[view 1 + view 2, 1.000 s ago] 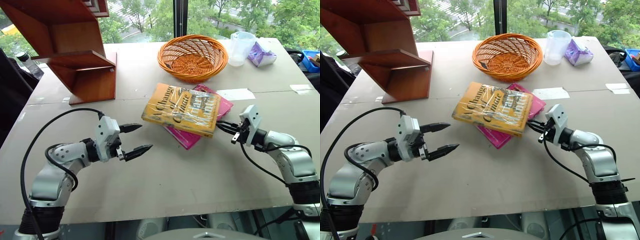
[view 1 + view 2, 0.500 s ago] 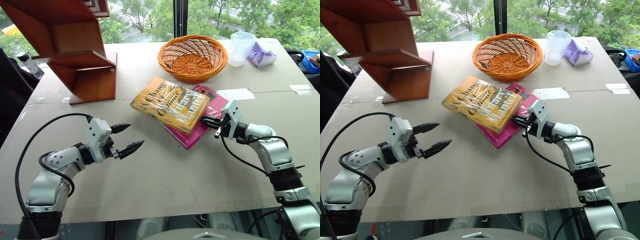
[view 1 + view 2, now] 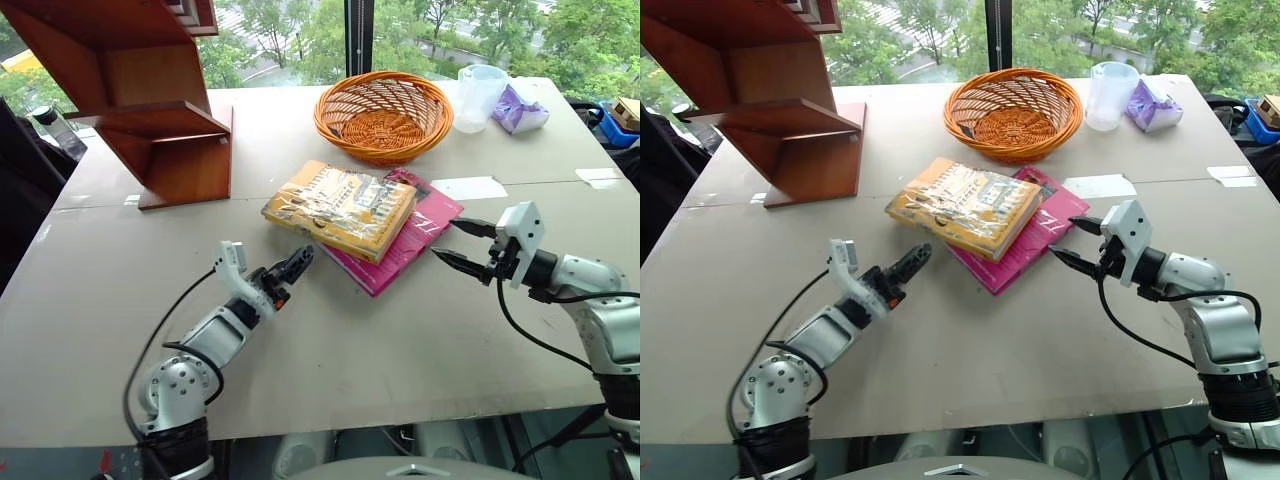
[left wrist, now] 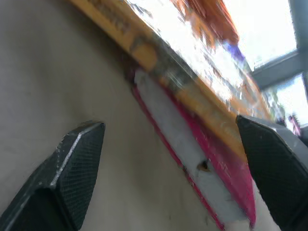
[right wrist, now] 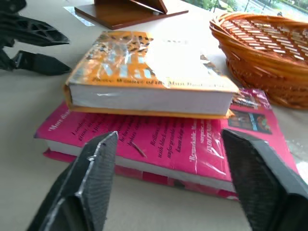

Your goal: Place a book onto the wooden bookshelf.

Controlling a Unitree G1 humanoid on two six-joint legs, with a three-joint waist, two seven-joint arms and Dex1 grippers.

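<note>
Now the book [image 3: 338, 208] lies flat between both open hands, untouched

This looks like a lab or office test room set up for robot trials. A large plain table [image 3: 330, 360], its top made of joined grey boards, stands against tall windows [image 3: 300, 35] looking out on trees. Props lie spread on it: a wooden bookshelf [image 3: 150, 110] far left, a wicker basket [image 3: 385, 115] far centre, a plastic cup [image 3: 478, 95], and two books [image 3: 345, 205].
</note>
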